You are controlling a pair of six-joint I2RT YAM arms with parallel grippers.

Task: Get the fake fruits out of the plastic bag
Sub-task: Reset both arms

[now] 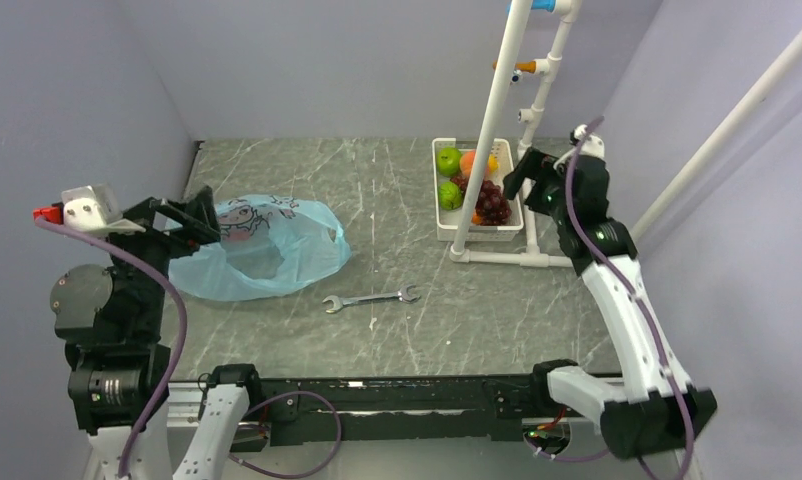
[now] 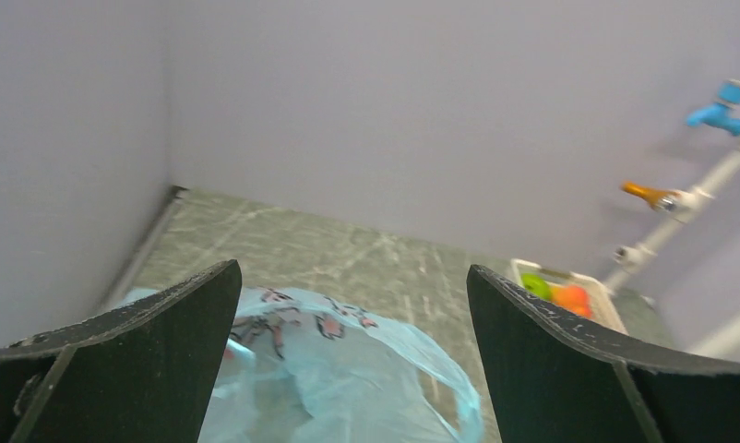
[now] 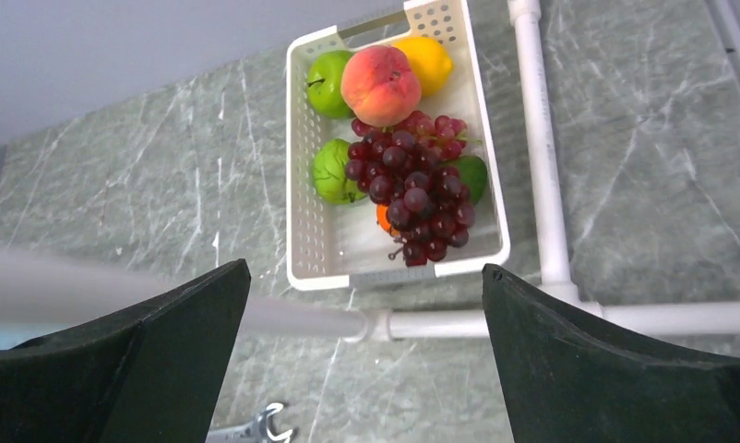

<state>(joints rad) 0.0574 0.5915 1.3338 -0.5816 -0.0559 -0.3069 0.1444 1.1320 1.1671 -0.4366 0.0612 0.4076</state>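
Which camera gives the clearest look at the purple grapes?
Right wrist: the grapes lie close and unobstructed in the white basket. Top external shows them small, partly behind the white pipe. Left wrist shows only the blurred basket, no grapes discernible.

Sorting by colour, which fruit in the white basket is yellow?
The lemon, in the basket's corner beside the peach; the rest are green, orange or dark purple.

left arm [image 1: 112, 320] black joints, white links | right arm [image 1: 627, 300] same | purple cables [image 1: 177, 330] | black wedge fingers [image 2: 126, 369]
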